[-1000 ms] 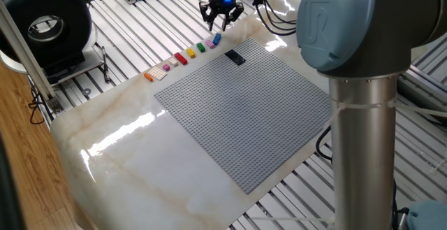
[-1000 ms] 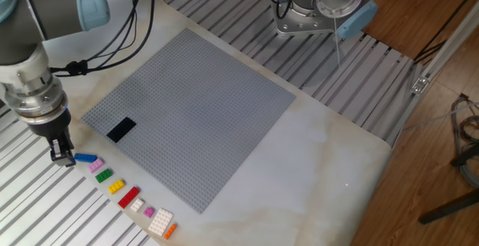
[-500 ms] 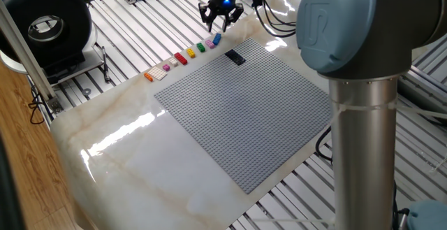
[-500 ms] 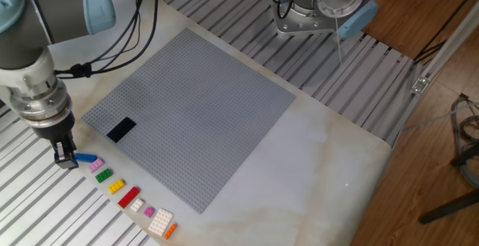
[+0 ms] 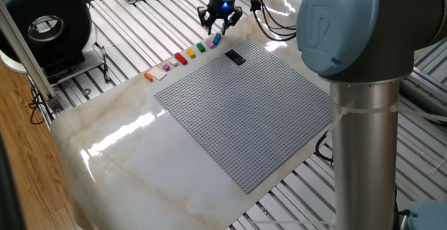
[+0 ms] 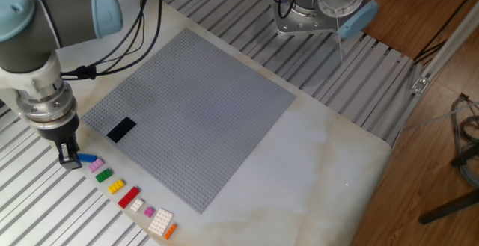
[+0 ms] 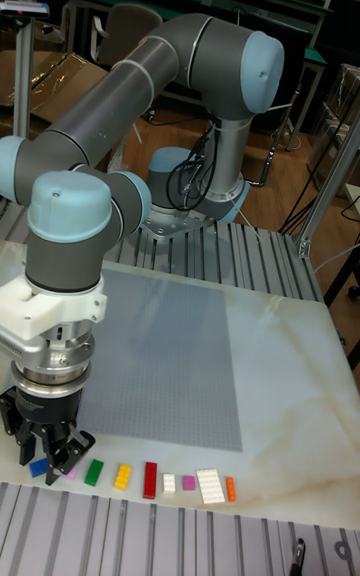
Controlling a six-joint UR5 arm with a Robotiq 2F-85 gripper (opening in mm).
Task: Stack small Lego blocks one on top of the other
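Lego blocks (image 6: 123, 189) lie in a close row on the bench (image 6: 314, 149) beside the grey baseplate (image 6: 191, 111), the black block (image 6: 120, 129) on the baseplate; the gripper (image 6: 69, 155) hangs over the blue block (image 6: 88, 158) at the row's end, jaws spread and empty. Likely fault: an off-centre descent lands a finger on the adjacent pink block (image 6: 96, 167), tipping or scattering the row; a skewed pinch could also flick the blue block away.

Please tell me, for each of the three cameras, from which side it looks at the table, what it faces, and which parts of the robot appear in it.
One fixed view: beside the arm's base, high up, facing the grey baseplate; a big joint fills the foreground, the gripper far off.
The other fixed view: high, opposite, facing the base; wrist and gripper at left.
Tall fixed view: low at the brick-row edge, facing the base; the whole arm shows, gripper nearest.
All share the blue brick under the fingers.
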